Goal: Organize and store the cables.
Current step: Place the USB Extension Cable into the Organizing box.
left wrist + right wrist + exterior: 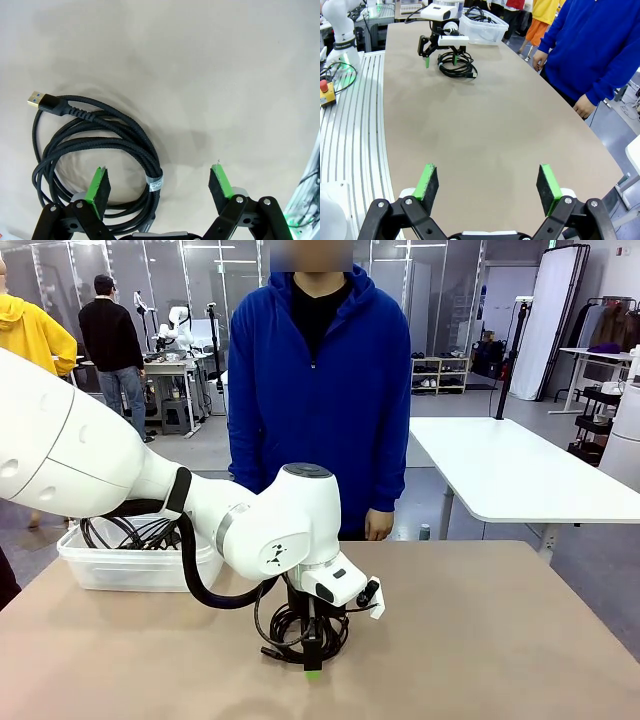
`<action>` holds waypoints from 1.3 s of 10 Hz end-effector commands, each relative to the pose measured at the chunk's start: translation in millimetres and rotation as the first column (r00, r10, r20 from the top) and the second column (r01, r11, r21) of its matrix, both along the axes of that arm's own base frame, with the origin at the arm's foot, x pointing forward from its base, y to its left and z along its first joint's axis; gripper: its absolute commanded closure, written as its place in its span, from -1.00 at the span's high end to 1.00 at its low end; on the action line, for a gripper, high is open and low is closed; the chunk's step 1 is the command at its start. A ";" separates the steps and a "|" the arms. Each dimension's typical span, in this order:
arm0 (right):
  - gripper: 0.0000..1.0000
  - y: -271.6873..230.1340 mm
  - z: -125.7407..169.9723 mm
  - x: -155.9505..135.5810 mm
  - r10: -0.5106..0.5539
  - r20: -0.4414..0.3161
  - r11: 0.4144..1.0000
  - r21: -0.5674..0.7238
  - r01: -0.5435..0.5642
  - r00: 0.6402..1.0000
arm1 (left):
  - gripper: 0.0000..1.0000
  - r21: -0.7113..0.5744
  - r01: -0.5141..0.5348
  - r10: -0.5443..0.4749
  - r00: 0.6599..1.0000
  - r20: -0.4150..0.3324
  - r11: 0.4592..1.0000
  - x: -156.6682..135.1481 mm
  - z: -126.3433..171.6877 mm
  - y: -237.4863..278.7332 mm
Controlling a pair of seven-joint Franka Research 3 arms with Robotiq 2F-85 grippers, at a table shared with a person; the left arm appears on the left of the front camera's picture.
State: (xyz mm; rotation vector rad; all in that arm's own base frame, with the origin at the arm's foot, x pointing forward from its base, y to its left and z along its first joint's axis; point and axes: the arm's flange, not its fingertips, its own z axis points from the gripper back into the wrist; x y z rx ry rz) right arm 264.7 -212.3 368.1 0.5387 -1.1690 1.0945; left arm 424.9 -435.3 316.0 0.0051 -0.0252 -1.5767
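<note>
Both jaws apart; left gripper [313, 665] over coiled cable [95, 150], bin [135, 565] beside, person [320, 390] behind

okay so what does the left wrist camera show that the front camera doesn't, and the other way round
Left wrist view alone: the gold-tipped USB plug on the coiled black braided cable, its wrap band, and both green pads of the open left gripper straddling one side of the coil.

Front view alone: the person in blue.

Both: coil, left gripper, tan tabletop, bin of black cords.

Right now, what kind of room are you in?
Probably a robot lab or workshop. A coiled cable lies on my table, a person stands opposite, and more tables with equipment stand behind.
</note>
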 end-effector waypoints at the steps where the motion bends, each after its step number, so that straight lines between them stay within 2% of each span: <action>1: 1.00 0.3 3.8 2.3 -0.011 -0.004 1.000 0.020 0.011 1.000 | 1.00 -0.006 -0.016 0.016 1.000 0.009 1.000 -1.2 -4.6 -0.3; 2: 1.00 0.3 3.8 2.3 -0.011 -0.004 1.000 0.020 0.011 1.000 | 1.00 -0.007 -0.018 0.018 1.000 0.005 1.000 -1.3 -5.2 1.5; 3: 1.00 0.3 3.8 2.3 -0.011 -0.004 1.000 0.020 0.011 1.000 | 0.73 0.008 -0.012 0.012 1.000 0.002 1.000 -1.7 -5.3 1.7; 4: 1.00 0.3 3.8 2.3 -0.011 -0.004 1.000 0.020 0.011 1.000 | -0.20 0.019 -0.017 0.017 1.000 -0.002 1.000 -1.4 -4.6 2.5; 5: 1.00 0.3 3.8 2.3 -0.011 -0.004 1.000 0.020 0.011 1.000 | -0.47 0.026 -0.005 0.005 1.000 -0.011 1.000 -0.5 -5.7 2.2; 6: 1.00 0.3 3.8 2.3 -0.011 -0.004 1.000 0.020 0.011 1.000 | -1.00 0.007 0.009 -0.008 1.000 -0.026 1.000 0.5 -7.8 2.7; 7: 1.00 0.3 3.8 2.3 -0.011 -0.004 1.000 0.020 0.011 1.000 | -0.54 0.006 -0.004 0.004 1.000 -0.027 1.000 0.6 -8.0 3.2; 8: 1.00 0.3 3.8 2.3 -0.011 -0.004 1.000 0.020 0.011 1.000 | -1.00 0.009 -0.010 0.010 1.000 -0.026 1.000 -0.6 -6.2 4.7; 12: 1.00 0.3 3.8 2.3 -0.011 -0.004 1.000 0.020 0.011 1.000 | -1.00 0.003 -0.030 0.030 0.999 -0.015 1.000 2.2 3.7 6.4; 13: 1.00 0.3 3.8 2.3 -0.011 -0.004 1.000 0.020 0.011 1.000 | -1.00 -0.031 -0.021 0.021 1.000 -0.017 0.999 1.5 14.7 10.0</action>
